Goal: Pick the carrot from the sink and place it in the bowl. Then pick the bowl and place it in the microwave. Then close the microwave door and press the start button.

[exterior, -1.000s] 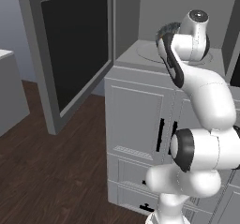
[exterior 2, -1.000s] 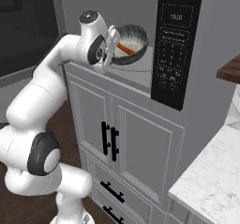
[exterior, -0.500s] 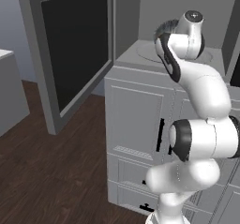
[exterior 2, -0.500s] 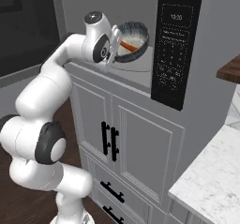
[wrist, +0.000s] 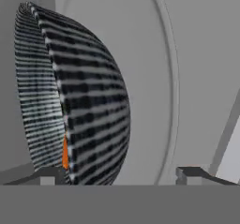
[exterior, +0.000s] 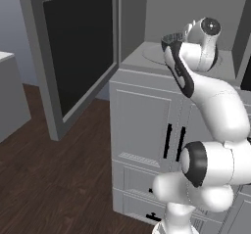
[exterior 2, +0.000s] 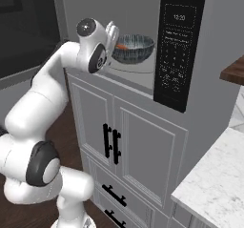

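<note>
The bowl (exterior 2: pixel 136 49), dark and streaked outside, stands on the glass turntable (exterior 2: pixel 138 66) inside the open microwave (exterior 2: pixel 181 41). The orange carrot (exterior 2: pixel 122 46) lies in it by the near rim. My gripper (exterior 2: pixel 114 37) is open at that near rim. In the hand view the bowl's wall (wrist: pixel 89 101) rises between the spread fingertips, with my gripper (wrist: pixel 119 175) astride it and a sliver of carrot (wrist: pixel 65 153) showing inside. The microwave door (exterior: pixel 78 52) hangs wide open to the left. The sink is out of view.
Pale cabinet doors with black handles (exterior 2: pixel 112 143) stand below the microwave. A marble counter (exterior 2: pixel 214 179) lies at the lower right, under a wooden shelf edge (exterior 2: pixel 233 69). Dark wood floor (exterior: pixel 49 179) spreads to the left, under the swung-out door.
My fingers have spread apart and let go of the bowl's rim. The bowl has come down a little onto the turntable, and the arm has sunk and drawn back slightly.
</note>
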### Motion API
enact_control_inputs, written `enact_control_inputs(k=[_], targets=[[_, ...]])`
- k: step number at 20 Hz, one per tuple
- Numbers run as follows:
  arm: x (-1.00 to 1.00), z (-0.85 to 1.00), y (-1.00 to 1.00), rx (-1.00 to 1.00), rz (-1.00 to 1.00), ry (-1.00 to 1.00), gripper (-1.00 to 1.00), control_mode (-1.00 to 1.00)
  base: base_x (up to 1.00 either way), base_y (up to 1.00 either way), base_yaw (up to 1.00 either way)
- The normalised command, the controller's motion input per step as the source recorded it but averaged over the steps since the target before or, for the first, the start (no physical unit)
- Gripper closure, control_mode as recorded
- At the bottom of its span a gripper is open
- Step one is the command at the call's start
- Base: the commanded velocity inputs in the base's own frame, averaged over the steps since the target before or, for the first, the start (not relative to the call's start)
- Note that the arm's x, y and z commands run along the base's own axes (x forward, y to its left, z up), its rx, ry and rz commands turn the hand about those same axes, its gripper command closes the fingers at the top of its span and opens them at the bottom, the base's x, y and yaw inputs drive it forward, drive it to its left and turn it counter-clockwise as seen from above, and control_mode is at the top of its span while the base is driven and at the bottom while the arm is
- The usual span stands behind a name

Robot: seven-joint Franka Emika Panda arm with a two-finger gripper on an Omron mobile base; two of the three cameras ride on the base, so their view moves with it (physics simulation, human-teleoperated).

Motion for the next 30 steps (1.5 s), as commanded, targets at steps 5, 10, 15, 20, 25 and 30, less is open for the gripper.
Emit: enact_control_inputs(k=[5,10,15,20,25,30], targets=[[-1.00,0.33,0.21,-0.04,0.03,-0.36,-1.00,-1.00,0.00,0.00,0.00],[-1.00,0.64,0.23,-0.04,0.00,-0.17,-1.00,-1.00,0.00,0.00,0.00],[-1.00,0.45,0.08,-0.11,0.00,0.00,-1.00,-1.00,0.00,0.00,0.00],[-1.00,0.20,0.30,-0.03,0.00,-0.06,-1.00,-1.00,0.00,0.00,0.00],[-1.00,0.05,0.31,0.00,-0.04,-0.14,-1.00,-1.00,0.00,0.00,0.00],[-1.00,0.00,0.44,0.00,-0.10,-0.23,-1.00,-1.00,0.00,0.00,0.00]])
